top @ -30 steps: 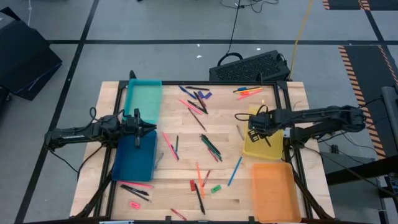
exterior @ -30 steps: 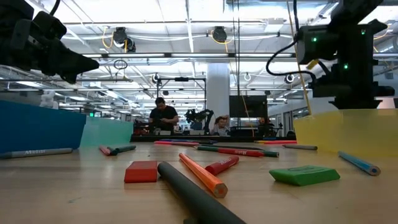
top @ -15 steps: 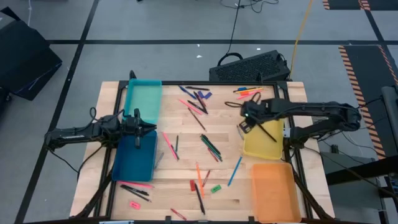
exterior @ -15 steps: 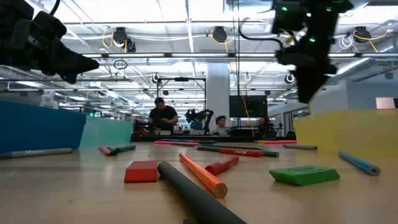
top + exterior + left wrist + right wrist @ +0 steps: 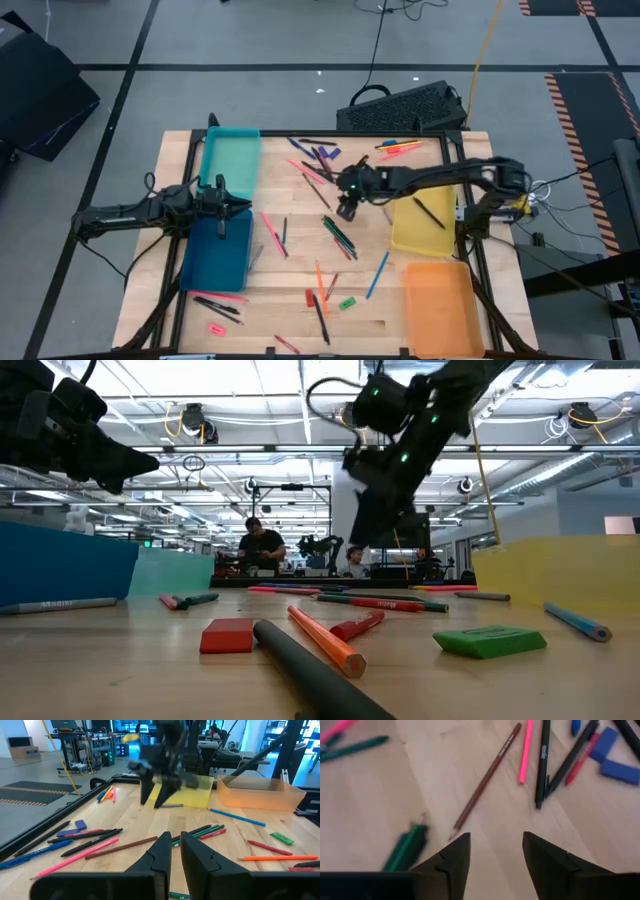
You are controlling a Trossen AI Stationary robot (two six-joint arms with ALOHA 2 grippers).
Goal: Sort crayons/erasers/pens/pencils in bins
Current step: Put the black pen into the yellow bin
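High view: right gripper (image 5: 347, 207) hangs over mid-table, left of the yellow bin (image 5: 424, 224); a black pen (image 5: 430, 212) lies diagonally inside that bin. Left gripper (image 5: 238, 207) sits at the seam between teal bin (image 5: 229, 158) and dark blue bin (image 5: 215, 253).

Left wrist view: its fingers (image 5: 161, 852) are nearly pressed together, empty.

Right wrist view: fingers (image 5: 454, 855) spread, empty, above a brown pencil (image 5: 486, 780) lying diagonally, tip toward the gripper.

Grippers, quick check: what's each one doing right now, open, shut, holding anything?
Left gripper: nearly shut, empty, over the dark blue bin.
Right gripper: open, empty, above the brown pencil.
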